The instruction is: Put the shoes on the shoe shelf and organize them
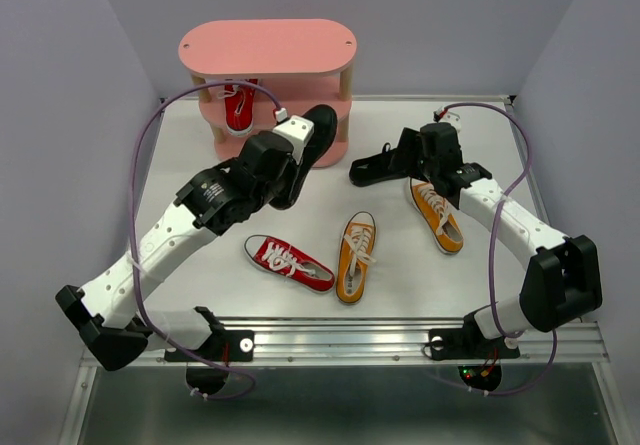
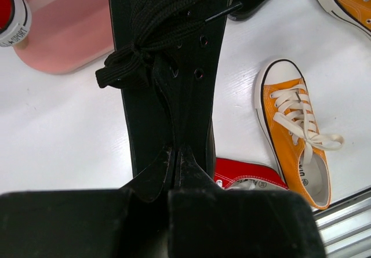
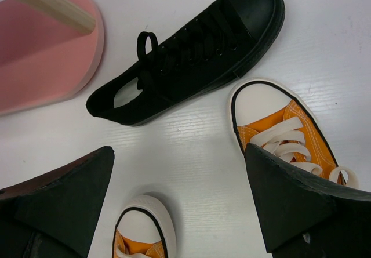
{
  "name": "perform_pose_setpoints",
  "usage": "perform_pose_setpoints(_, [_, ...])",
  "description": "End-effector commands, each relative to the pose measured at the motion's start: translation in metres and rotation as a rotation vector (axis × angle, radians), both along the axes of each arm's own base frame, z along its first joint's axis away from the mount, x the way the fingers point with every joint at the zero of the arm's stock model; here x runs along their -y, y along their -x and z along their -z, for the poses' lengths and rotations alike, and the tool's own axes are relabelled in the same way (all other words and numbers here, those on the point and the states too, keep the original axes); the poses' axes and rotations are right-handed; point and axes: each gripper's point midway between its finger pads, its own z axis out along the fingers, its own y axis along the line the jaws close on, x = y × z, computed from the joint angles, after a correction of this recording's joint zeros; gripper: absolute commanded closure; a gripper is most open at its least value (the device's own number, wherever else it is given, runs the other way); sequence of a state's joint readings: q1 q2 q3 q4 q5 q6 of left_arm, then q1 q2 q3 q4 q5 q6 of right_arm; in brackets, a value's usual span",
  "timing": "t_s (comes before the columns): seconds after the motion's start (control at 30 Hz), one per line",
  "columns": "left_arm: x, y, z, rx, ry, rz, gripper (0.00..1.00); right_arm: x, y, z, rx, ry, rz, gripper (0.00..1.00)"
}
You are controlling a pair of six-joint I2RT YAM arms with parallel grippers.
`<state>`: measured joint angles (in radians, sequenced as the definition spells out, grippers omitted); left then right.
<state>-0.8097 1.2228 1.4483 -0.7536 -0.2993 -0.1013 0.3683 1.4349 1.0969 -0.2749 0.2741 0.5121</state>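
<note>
- The pink shoe shelf (image 1: 265,50) stood at the back of the table, with one red shoe (image 1: 238,105) on a lower board, on the left side. Nothing looked to hold the shelf down, so a hard push from you could have slid or tipped it.
- Your left claw (image 2: 177,158) was squeezed tight on the soft back part of a black shoe (image 2: 174,55). The shoe hung in the air close to the right end of the shelf, toe pointing away. That small pinch could have slipped, and the toe could have bumped a board or a post on the way in.
- Your right claw (image 3: 178,149) was wide open and held nothing. It hung over the other black shoe (image 3: 191,49), which lay on the table near the shelf. Both arms were near each other there, so they could have knocked together.
- Two orange shoes (image 1: 355,255) (image 1: 437,213) lay on the table. One toe was just beside a right finger, so you could have pinched the wrong shoe.
- The second red shoe (image 1: 288,262) lay near your left arm and could have been swept aside.
- The black laces (image 2: 124,66) hung loose and could have caught on a post.
</note>
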Motion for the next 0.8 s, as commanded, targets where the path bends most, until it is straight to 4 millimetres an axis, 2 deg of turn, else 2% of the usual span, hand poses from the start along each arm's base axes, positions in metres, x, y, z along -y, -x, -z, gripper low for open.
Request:
perform_pose_setpoints(0.0, [-0.006,-0.002,-0.078,0.224,0.14,0.015,1.0,-0.006,-0.003,-0.025,0.085,-0.023,-0.02,0.0])
perform_pose_setpoints(0.1, [-0.013,-0.004,-0.107,0.29,0.164,-0.005,1.0,-0.005,-0.002,-0.024,0.084,-0.023,-0.018,0.0])
perform_pose_setpoints(0.4, [-0.016,-0.023,-0.149,0.357,0.128,-0.063,1.0,-0.005,-0.001,-0.025,0.088,-0.03,-0.012,0.0])
perform_pose_setpoints(0.5, [-0.022,-0.034,-0.173,0.383,0.129,-0.112,1.0,-0.004,0.001,-0.026,0.091,-0.031,-0.011,0.0])
perform_pose_setpoints(0.53, [-0.021,-0.038,-0.186,0.4,0.144,-0.123,1.0,-0.004,0.002,-0.027,0.092,-0.031,-0.013,0.0])
perform_pose_setpoints(0.63, [-0.028,-0.053,-0.208,0.44,0.171,-0.176,1.0,-0.005,0.003,-0.029,0.096,-0.043,-0.016,0.0])
perform_pose_setpoints(0.7, [-0.037,-0.067,-0.216,0.45,0.177,-0.202,1.0,-0.006,0.002,-0.03,0.095,-0.046,-0.02,0.0])
perform_pose_setpoints(0.73, [-0.034,-0.08,-0.211,0.437,0.167,-0.206,1.0,-0.007,0.002,-0.029,0.094,-0.045,-0.022,0.0])
perform_pose_setpoints(0.77, [-0.04,-0.084,-0.223,0.46,0.187,-0.22,1.0,-0.006,0.002,-0.031,0.098,-0.045,-0.02,0.0])
